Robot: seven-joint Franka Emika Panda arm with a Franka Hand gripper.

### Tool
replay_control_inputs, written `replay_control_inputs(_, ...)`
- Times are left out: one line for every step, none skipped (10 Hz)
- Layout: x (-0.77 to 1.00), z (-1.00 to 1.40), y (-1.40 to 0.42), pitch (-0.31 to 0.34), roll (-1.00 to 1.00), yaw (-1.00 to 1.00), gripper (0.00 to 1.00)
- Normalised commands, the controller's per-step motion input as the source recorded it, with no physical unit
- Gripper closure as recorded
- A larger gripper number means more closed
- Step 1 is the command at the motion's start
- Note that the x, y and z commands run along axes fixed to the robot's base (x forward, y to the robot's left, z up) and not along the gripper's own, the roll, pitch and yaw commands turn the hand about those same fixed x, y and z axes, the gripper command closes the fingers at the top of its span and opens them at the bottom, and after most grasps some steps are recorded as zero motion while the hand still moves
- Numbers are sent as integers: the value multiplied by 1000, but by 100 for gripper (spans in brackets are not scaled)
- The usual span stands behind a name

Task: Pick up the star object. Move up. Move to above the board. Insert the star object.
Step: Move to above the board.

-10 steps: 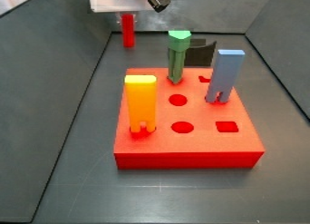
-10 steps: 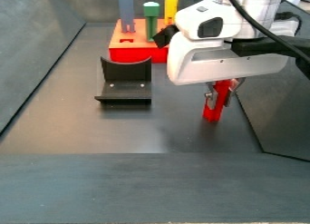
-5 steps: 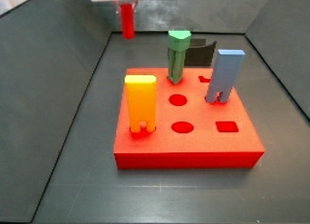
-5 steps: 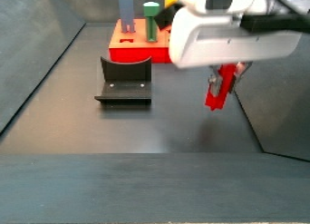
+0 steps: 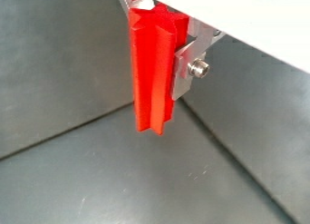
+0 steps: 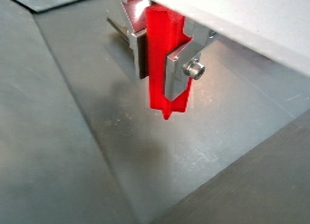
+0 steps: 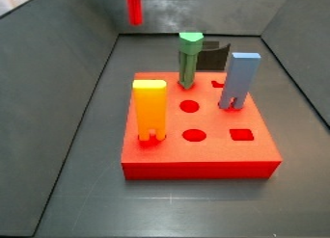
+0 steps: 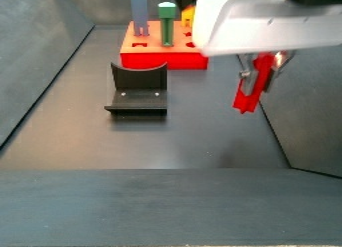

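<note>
Both wrist views are showing the red star object (image 5: 154, 69) close up. It is standing straight up and down, with its long side running from the end effector (image 6: 159, 55) toward the gray tabletop (image 6: 85, 164). Its lower end is hanging in the air, clear of the tabletop. The silver fingers (image 6: 182, 66) are pressing on its two sides, so the end effector is closed tight around the star object. A wrist view is showing the ridges along the piece, which the side views are too far away to show.

A side view is showing only the lower end of the star object (image 7: 133, 7) at the top left of the frame, with the end effector out of sight above the edge. In this view the red board (image 7: 200, 150) is sitting in the middle of the frame, well apart from the star object. An orange block (image 7: 150, 111), a green peg (image 7: 190, 59) and a blue block (image 7: 238, 80) are standing upright in the board. Three holes near the front right of the board are showing nothing in them.

A side view from across the tabletop is showing the star object (image 8: 251, 81) hanging at the right, under the white body of the end effector (image 8: 261, 63). The dark fixture (image 8: 136, 88) is sitting on the tabletop at the left, just in front of the board (image 8: 164, 53).
</note>
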Motion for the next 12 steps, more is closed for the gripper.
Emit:
replay_control_inputs(-77, 1000, 255, 30, 14, -21, 100)
replay_control_inputs(-71, 1000, 236, 55, 32, -23, 100)
replay_control_inputs(-65, 1000, 216, 79, 49, -21, 100)
replay_control_inputs(-58, 1000, 196, 88, 43, -16, 100)
replay_control_inputs(-52, 1000, 169, 94, 39, -13, 100)
replay_control_inputs(-50, 1000, 160, 93, 40, -9, 100)
replay_control_inputs(-46, 1000, 139, 90, 43, -3, 100)
replay_control_inputs(-44, 1000, 126, 89, 49, -1, 100)
replay_control_inputs(-43, 1000, 102, 86, 54, 2, 100)
replay_control_inputs(-42, 995, 90, 83, 55, 4, 100)
replay_control_inputs(-30, 795, 58, 80, 51, 11, 100)
replay_control_inputs(-24, 642, 40, 83, 54, 14, 100)
